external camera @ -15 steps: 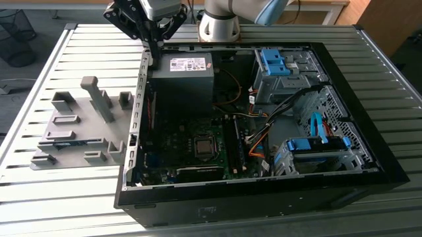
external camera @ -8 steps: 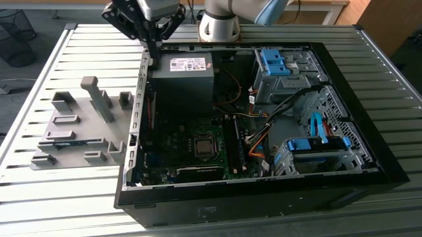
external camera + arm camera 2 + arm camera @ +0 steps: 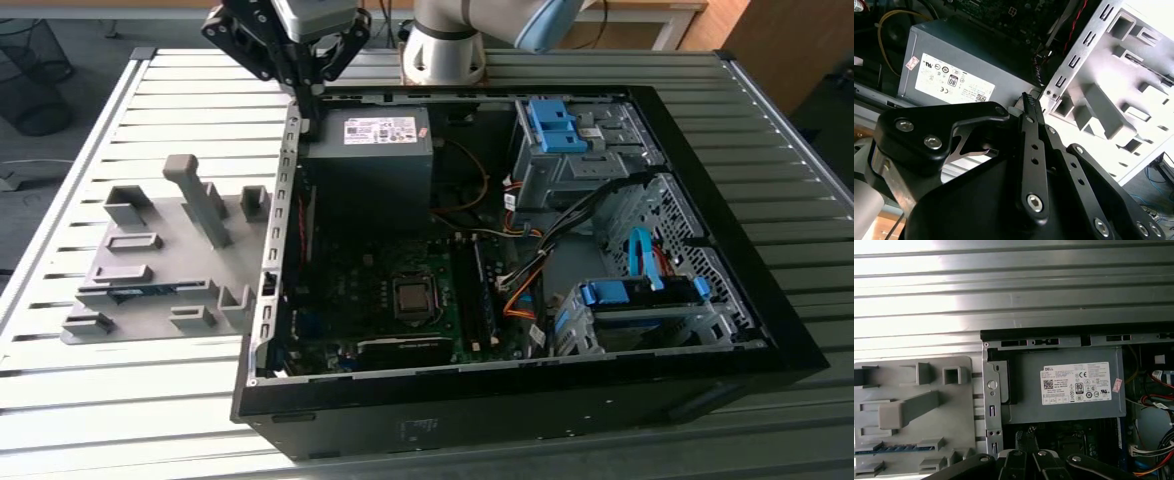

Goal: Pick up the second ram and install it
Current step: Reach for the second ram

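Note:
The second ram (image 3: 139, 291) is a thin bluish-green stick lying in a slot of the grey holder plate (image 3: 134, 320), at the exterior view's left beside the open computer case. In the first wrist view the ram (image 3: 888, 448) shows as a blue strip near the holder's edge. My black gripper (image 3: 310, 92) hangs above the case's back left corner, over the power supply (image 3: 370, 133), well away from the ram. Its fingers are shut together with nothing between them, as both wrist views show (image 3: 1028, 100) (image 3: 1027, 456).
The open black case (image 3: 694, 375) holds the motherboard with long black memory slots (image 3: 474, 290), a CPU socket (image 3: 414, 297), loose cables (image 3: 527, 275) and blue drive brackets (image 3: 641, 293). Grey upright blocks (image 3: 200, 198) rise from the holder plate. All rests on a slatted metal table (image 3: 120, 420).

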Motion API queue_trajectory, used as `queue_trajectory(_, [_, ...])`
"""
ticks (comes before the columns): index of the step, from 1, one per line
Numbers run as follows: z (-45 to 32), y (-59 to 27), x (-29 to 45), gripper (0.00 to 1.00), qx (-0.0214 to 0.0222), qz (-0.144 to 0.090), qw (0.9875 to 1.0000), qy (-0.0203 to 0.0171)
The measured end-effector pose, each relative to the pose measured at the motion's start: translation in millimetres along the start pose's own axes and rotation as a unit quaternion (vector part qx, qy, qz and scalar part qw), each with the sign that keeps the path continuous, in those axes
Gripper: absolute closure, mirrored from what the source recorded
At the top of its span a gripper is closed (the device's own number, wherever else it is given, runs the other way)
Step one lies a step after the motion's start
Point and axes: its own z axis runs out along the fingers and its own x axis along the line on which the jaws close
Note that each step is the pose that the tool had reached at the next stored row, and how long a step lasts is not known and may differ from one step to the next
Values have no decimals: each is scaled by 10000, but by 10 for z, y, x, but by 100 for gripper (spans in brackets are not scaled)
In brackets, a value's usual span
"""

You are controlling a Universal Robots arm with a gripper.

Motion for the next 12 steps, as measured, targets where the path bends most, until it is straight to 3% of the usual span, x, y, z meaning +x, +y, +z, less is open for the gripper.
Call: queue_trajectory(12, [2,-4,47,89,0,0,10000,0])
